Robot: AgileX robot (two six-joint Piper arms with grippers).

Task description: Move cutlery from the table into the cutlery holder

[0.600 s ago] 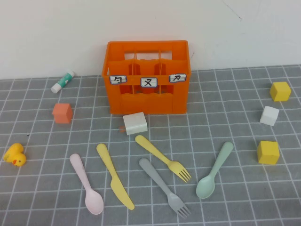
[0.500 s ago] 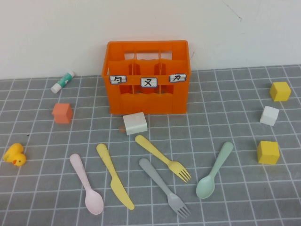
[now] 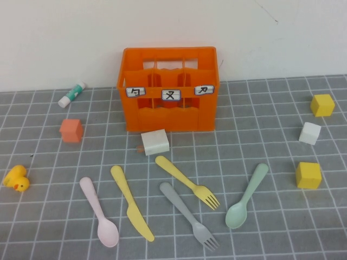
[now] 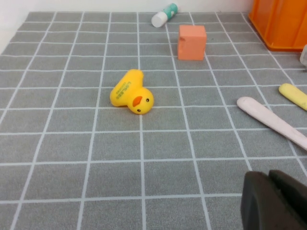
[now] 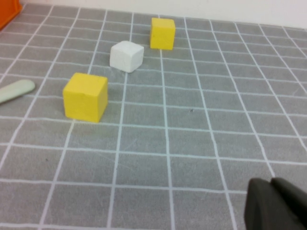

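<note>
Orange slatted plastic forms the cutlery holder (image 3: 168,89), which stands at the back of the table (image 3: 260,146) by the wall; nothing can be seen inside its three front compartments. Each compartment carries a small white label (image 3: 171,95) with a black mark that cannot be read for certain.

All five pieces are laid on the table in front of the holder: pink spoon (image 3: 99,211), yellow knife (image 3: 132,202), yellow fork (image 3: 187,182), grey fork (image 3: 188,214) and mint-green spoon (image 3: 247,195).

Neither gripper is seen in the high view. The left gripper (image 4: 276,201) is seen only as a dark shape in its wrist view, its two halves pressed together and holding nothing; the pink spoon's handle and the knife's handle end lie just ahead of it, with a yellow duck (image 4: 131,92), bearing small unreadable green print, off to one side. The right gripper (image 5: 278,205) appears likewise clenched and empty, with the mint spoon's handle tip lying well ahead of it to one side, beyond a yellow cube (image 5: 85,97).
</note>
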